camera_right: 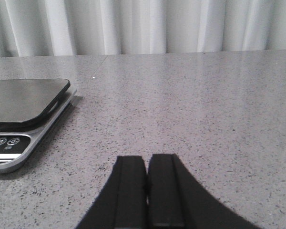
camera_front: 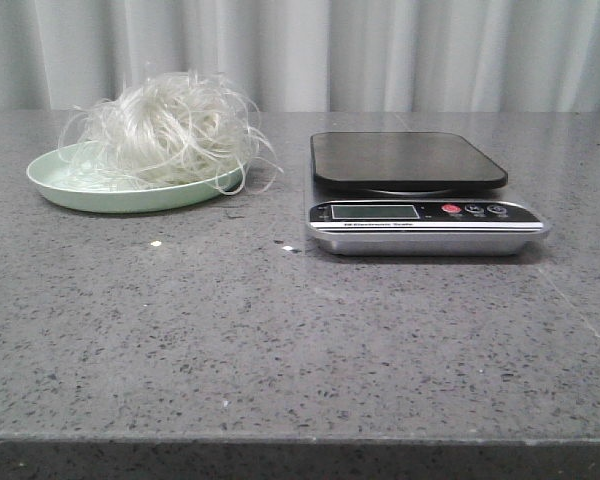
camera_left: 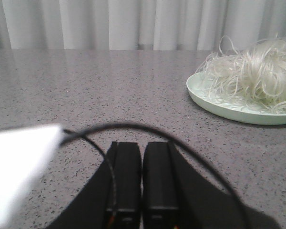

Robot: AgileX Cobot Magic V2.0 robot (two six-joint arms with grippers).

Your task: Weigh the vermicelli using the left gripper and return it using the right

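The vermicelli [camera_front: 170,130] sits heaped on the plate [camera_front: 80,190] (scale [camera_front: 420,215] beside it); left gripper [camera_left: 142,191] and right gripper [camera_right: 148,195] seemingly pressed together, holding nothing.

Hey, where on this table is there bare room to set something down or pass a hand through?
The widest bare stretch is the near table, in front of the plate and scale. A narrower gap lies between them, with stray vermicelli strands hanging over the plate's edge into it. The scale's platform is bare too. The plate is crowded.

Low frontal table [camera_front: 280,340] view; two low forward-facing wrist views
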